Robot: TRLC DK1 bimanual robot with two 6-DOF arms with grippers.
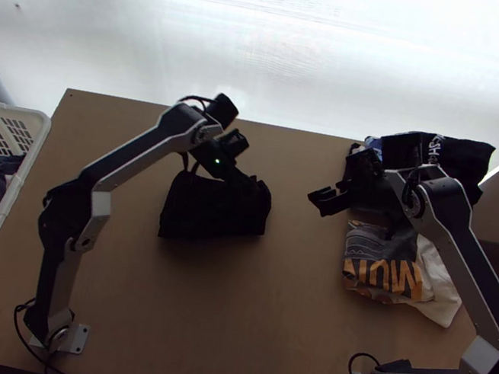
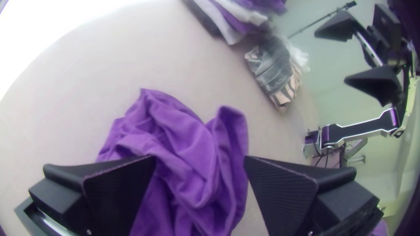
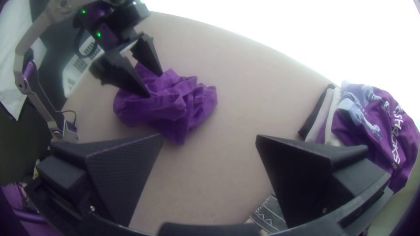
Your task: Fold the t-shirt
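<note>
Loosely bunched t-shirt [image 1: 212,215], left pincer [image 1: 251,185] parted over it

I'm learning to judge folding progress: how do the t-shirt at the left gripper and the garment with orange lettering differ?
The t-shirt is bunched and rumpled, while the lettered garment lies flatter and neater. The t-shirt shows plain cloth; the lettered garment bears large print. The left gripper has its jaws at the t-shirt, not at the lettered garment. Both lie on the table.

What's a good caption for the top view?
Left gripper open over bunched black cloth on a light wooden table; right gripper open, clear of the cloth.
</note>
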